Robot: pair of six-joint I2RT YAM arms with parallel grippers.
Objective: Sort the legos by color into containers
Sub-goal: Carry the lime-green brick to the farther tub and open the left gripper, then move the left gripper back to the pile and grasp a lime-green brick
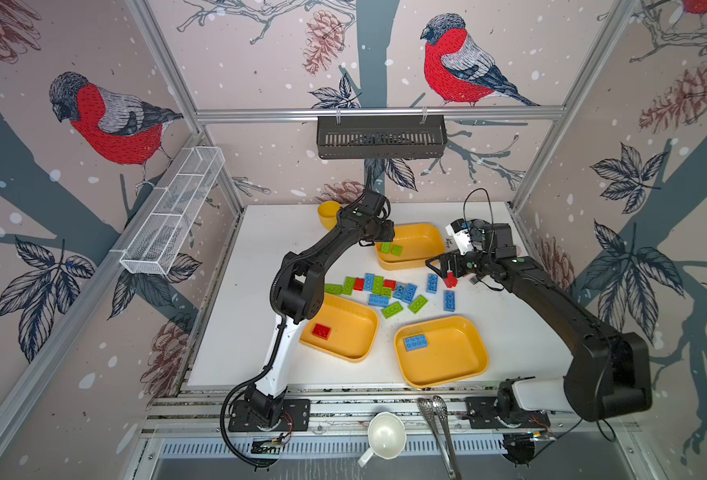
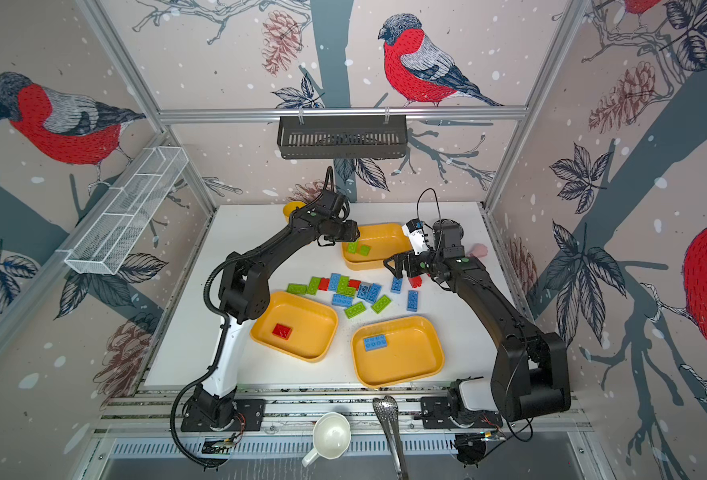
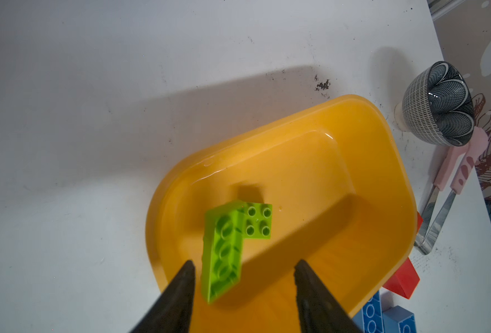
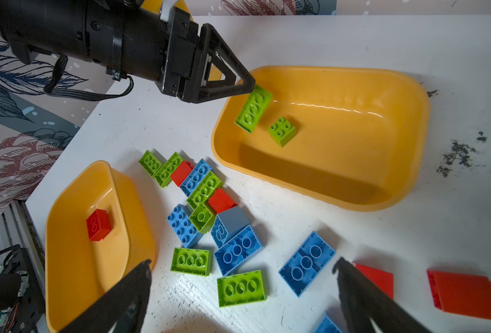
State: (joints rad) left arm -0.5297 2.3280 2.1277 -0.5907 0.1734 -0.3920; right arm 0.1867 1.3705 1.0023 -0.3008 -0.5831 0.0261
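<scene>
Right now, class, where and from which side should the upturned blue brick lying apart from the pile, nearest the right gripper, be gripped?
Grip the blue brick across its narrow width, one finger on each long side wall, coming straight down from above. It lies flat, hollow side up, with bare table seemingly along both long walls, so fingers should fit there.

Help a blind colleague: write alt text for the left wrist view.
The left gripper hangs, jaws apart, over a yellow tray holding a long green brick tilted underside up near one finger and a square green brick studs up. Beyond the tray lie red bricks and blue bricks, a patterned bowl and pink-handled tongs.
</scene>
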